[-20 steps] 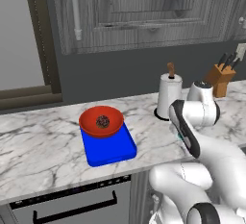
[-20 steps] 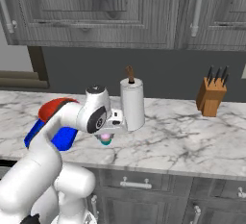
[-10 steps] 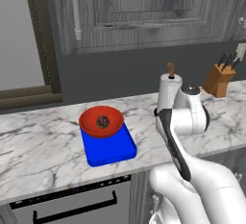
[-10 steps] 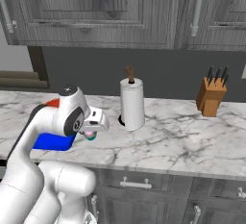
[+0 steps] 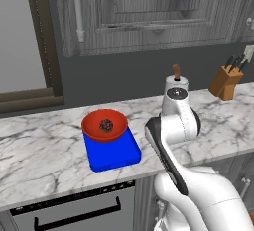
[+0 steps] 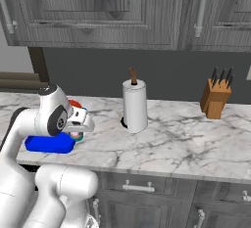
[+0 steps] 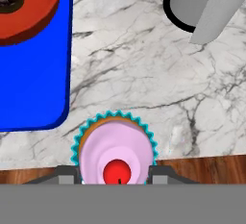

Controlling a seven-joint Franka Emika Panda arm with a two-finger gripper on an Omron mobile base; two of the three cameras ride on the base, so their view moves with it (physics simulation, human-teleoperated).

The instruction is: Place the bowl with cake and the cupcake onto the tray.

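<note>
now the gripper has its fingers clamped on the cupcake, carried above the counter. the tray, bowl with cake already on it, lies just left of the cupcake in the hand view.

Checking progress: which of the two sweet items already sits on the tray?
The bowl with cake: it rests on the blue tray. The cupcake is between the fingertips of the hand, above the marble counter.
</note>
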